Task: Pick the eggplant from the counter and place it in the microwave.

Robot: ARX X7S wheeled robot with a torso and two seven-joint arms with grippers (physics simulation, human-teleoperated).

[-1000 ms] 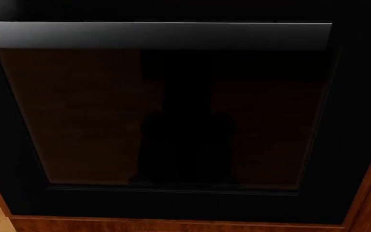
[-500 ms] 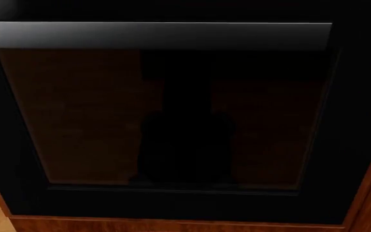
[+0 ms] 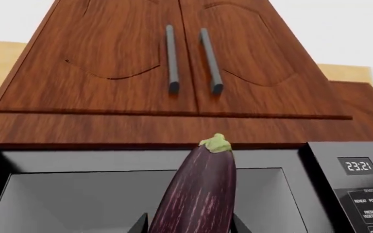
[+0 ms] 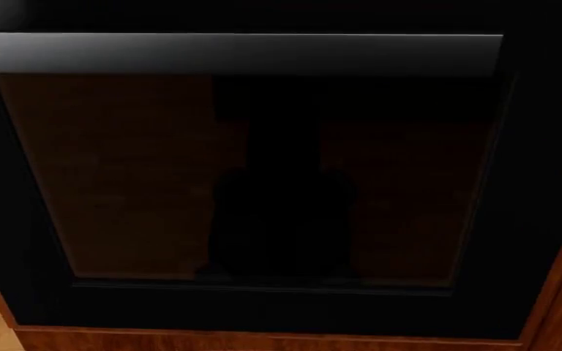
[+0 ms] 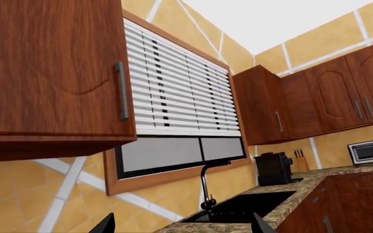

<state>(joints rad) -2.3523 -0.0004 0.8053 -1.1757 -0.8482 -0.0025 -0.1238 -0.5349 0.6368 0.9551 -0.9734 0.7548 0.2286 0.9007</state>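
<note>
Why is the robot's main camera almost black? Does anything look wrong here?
Nothing looks damaged or spilled. The head view is filled by a dark glass panel, so it shows little. The left wrist view shows the eggplant held upright in the left gripper, before the open microwave.

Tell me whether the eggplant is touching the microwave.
Cannot tell. In the left wrist view the eggplant rises between the left gripper's fingertips in front of the open microwave, overlapping the cavity; no plain gap or contact shows. The head view shows neither.
</note>
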